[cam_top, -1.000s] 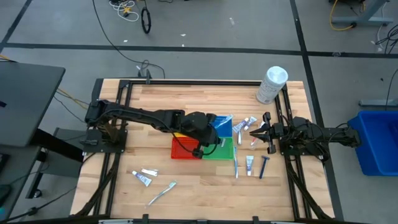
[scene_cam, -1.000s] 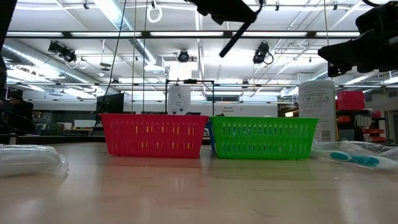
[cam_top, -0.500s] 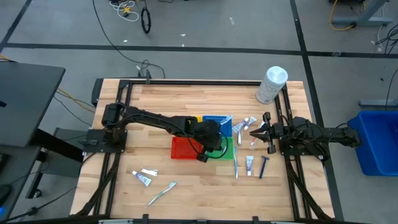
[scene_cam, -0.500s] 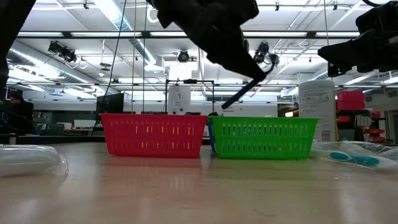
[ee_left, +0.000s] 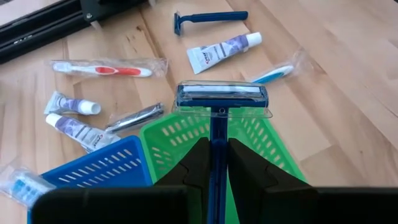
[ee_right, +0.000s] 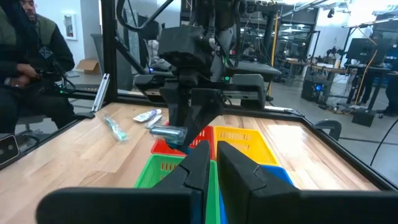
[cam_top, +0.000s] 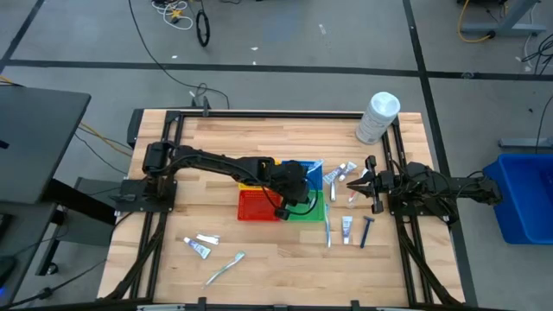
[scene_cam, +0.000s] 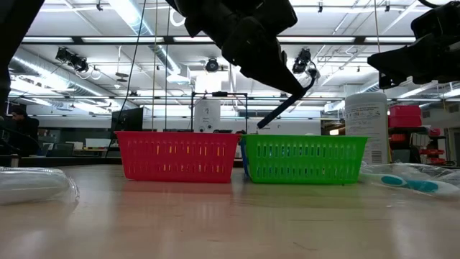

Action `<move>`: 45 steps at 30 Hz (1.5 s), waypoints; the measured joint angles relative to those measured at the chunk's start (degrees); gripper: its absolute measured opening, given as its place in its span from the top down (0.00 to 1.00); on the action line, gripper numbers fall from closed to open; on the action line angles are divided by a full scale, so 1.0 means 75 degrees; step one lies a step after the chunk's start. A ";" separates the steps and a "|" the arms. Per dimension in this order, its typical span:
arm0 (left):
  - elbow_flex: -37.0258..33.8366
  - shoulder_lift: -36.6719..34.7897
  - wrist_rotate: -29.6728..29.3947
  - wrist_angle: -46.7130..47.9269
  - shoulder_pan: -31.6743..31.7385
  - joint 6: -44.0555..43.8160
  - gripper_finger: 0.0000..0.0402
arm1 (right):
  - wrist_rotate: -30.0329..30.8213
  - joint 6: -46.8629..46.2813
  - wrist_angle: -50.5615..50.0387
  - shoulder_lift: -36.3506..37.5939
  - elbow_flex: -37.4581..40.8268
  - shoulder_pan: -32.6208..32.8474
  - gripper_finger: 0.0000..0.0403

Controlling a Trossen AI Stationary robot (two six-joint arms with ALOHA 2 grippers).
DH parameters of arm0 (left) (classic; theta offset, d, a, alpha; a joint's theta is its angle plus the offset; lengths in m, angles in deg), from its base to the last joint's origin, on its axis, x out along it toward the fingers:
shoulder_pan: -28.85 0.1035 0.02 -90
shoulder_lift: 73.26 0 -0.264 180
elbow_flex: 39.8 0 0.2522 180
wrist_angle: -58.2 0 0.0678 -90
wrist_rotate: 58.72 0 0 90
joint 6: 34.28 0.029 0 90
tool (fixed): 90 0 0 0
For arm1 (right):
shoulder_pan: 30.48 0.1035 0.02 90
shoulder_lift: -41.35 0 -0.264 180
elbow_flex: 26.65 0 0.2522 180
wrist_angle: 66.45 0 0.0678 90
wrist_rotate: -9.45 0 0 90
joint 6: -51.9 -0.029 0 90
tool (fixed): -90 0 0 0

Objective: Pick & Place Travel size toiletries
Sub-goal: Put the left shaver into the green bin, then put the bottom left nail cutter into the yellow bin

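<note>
Left tool (ee_left: 212,163) is clamped on a blue razor (ee_left: 221,101), holding it over the green basket (cam_top: 313,206), not released. Right tool (cam_top: 352,184) waits at the counter (cam_top: 259,138) edge, fingers closed and empty. Most toiletries are unsorted: another razor (cam_top: 367,231), tubes (cam_top: 346,227), toothbrushes (cam_top: 225,266) out on the counter. Early-to-mid task, I'd judge.

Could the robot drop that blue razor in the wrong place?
Maybe. The left gripper pinches only the thin handle of the blue razor, so it could twist or slip. It hangs over the green basket, but the blue basket sits right beside, so a slip might land it there or on the table.
</note>
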 joint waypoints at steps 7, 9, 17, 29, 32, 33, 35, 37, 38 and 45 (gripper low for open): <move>0.0000 0.0000 -0.0001 0.0010 0.0017 0.0083 0.87 | -0.0001 0.0000 0.0000 0.0000 0.0000 0.0000 0.90; 0.0000 0.0000 -0.0003 0.0009 0.0020 0.0132 0.87 | -0.0003 -0.0001 0.0000 0.0000 -0.0002 0.0001 0.90; 0.0000 0.0000 -0.0207 0.0012 0.0020 0.0122 0.79 | -0.0003 -0.0001 0.0000 0.0003 0.0000 0.0002 0.90; 0.0000 0.0000 -0.0475 0.0017 0.0020 0.0111 0.62 | -0.0003 -0.0001 0.0000 0.0000 0.0000 0.0000 0.90; 0.0000 0.0000 -0.0474 0.0017 0.0020 0.0102 0.61 | 0.0000 -0.0001 0.0000 0.0000 0.0000 0.0000 0.90; 0.0000 0.0000 -0.0473 0.0017 0.0020 0.0099 0.62 | 0.0000 -0.0001 0.0000 0.0000 -0.0002 0.0003 0.90; 0.0000 0.0000 -0.0474 0.0015 0.0020 0.0096 0.62 | -0.0003 -0.0001 0.0000 0.0001 0.0000 0.0000 0.90; 0.0000 0.0000 -0.0477 0.0016 0.0020 0.0096 0.63 | -0.0003 -0.0001 0.0000 0.0000 -0.0003 0.0000 0.90; 0.0000 0.0000 -0.0497 0.0015 0.0020 0.0095 0.63 | -0.0003 -0.0001 0.0000 0.0003 0.0000 0.0000 0.90; 0.0006 -0.0115 -0.0673 0.0128 0.0017 -0.0401 0.69 | -0.0002 -0.0001 0.0001 0.0000 -0.0002 0.0001 0.90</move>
